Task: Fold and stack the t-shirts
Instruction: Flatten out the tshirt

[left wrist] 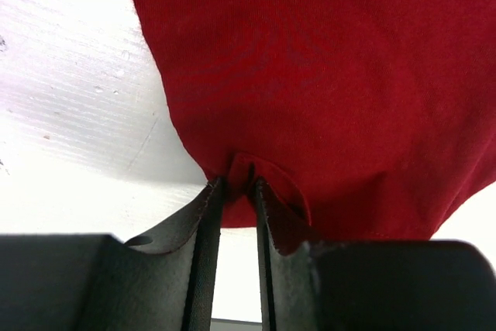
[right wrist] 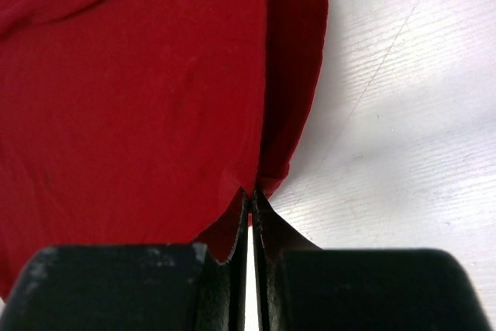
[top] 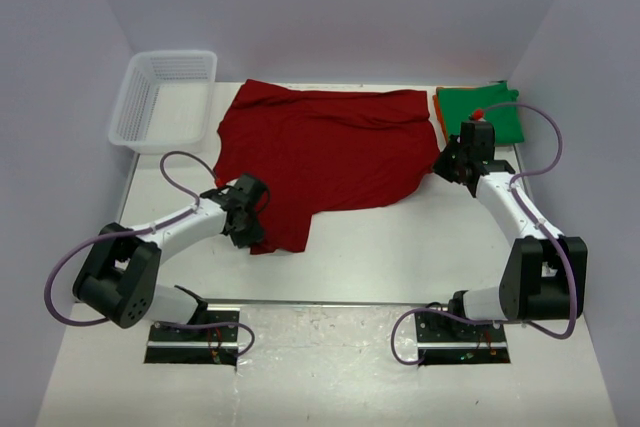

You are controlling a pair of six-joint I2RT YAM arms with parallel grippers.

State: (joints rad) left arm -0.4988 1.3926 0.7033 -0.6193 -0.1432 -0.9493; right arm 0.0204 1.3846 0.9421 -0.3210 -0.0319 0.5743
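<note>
Noting bright green folded cloth t-shirt (top: 485,112) lying over orange cloth t-shirt (top: 438,110) at the far right corner: apparently done. Noting dark red cloth t-shirt (top: 320,152) lying spread mid-table, unfolded. Pinching its near-left hem with left gripper (left wrist: 236,184), jaws nearly together; clamping its right edge with right gripper (right wrist: 252,195), jaws fully together. Leaving the red shirt's folding and stacking to do.

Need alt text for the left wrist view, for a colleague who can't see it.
The left gripper pinches a puckered fold at the edge of the dark red t-shirt between its two dark fingers. The shirt fills the upper right of the view, and the white table shows on the left.
</note>
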